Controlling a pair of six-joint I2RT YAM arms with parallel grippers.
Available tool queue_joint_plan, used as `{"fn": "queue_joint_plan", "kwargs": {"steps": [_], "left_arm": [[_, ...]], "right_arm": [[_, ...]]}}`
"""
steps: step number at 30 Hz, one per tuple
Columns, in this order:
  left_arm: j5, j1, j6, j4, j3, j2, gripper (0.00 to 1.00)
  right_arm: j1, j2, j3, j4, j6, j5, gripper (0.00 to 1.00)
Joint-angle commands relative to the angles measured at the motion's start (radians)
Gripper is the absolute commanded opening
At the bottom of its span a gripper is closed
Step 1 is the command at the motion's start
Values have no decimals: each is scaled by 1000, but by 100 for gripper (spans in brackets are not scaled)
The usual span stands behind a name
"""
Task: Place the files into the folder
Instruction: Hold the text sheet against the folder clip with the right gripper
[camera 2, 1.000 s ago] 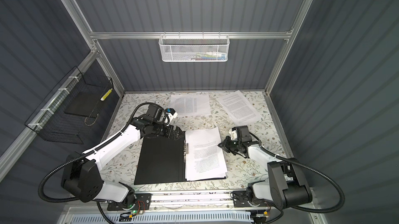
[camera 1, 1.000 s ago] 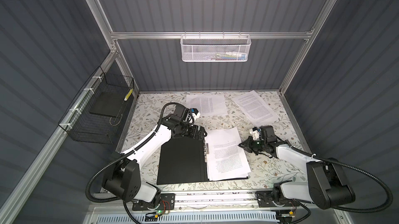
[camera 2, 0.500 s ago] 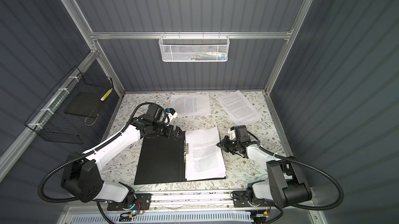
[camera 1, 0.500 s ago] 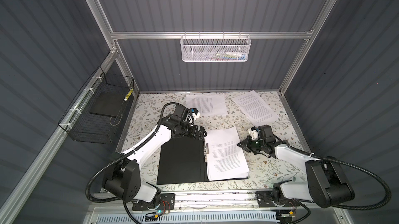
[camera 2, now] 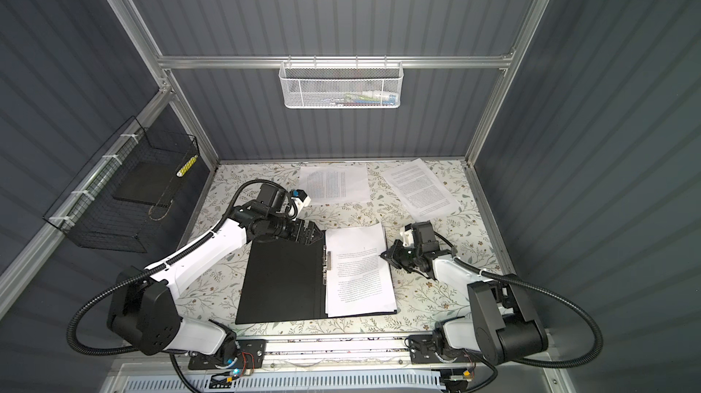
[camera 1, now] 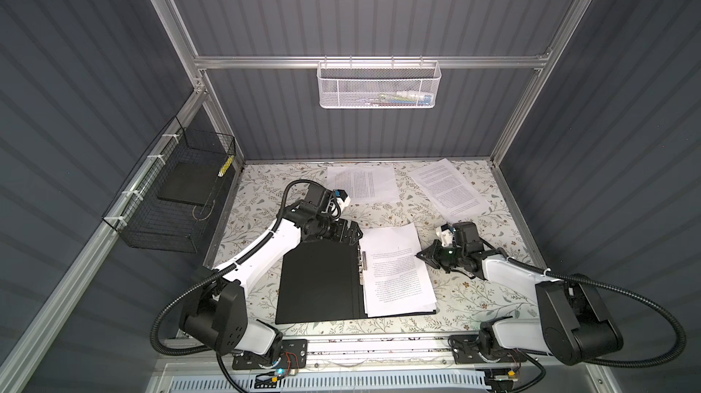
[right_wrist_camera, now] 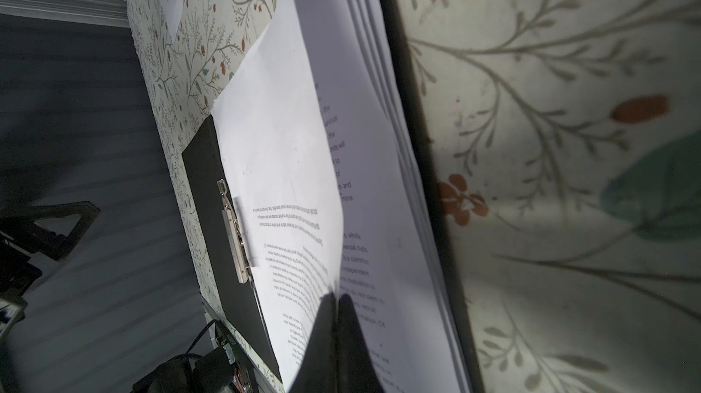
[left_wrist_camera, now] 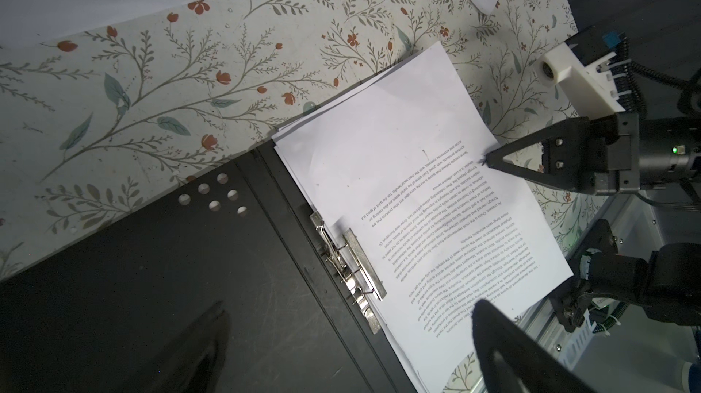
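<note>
The folder [camera 1: 318, 285] [camera 2: 280, 285] lies open, black inside up, at the table's front middle, with its metal clip [left_wrist_camera: 349, 269] on the spine. A stack of files [camera 1: 394, 269] [camera 2: 358, 269] rests on its right half. My right gripper [camera 1: 420, 255] [right_wrist_camera: 337, 298] is shut on the right edge of the top sheet [right_wrist_camera: 280, 152], which curves up off the stack. My left gripper [camera 1: 351, 235] [left_wrist_camera: 349, 345] stands open over the folder's far edge, holding nothing. Two more files [camera 1: 362, 182] [camera 1: 449, 190] lie loose at the back.
A white mesh basket [camera 1: 379, 86] hangs on the back wall. A black wire basket [camera 1: 178, 190] hangs on the left wall. An aluminium rail [camera 1: 360, 349] with both arm bases runs along the table's front edge.
My right gripper has crept a little to the left with the top sheet's edge in it. The left arm has not moved.
</note>
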Motion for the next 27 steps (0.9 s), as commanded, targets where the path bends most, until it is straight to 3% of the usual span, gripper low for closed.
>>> {"fn": "queue_joint_plan", "kwargs": {"steps": [1,20,24,27], "left_arm": [[-3,3,-10,-15,5,-2,100],[5,3,-19,-12,7,8,100],[-29,5,-47,-14,9,14,100],[-78,15,-118,6,12,22,100]], "right_arm": [[7,-7,-12,-3,-5,-7,0],[7,-23,-47,16,1,-8,2],[7,-31,-47,19,4,3,20],[7,-59,-37,-10,4,47,51]]}}
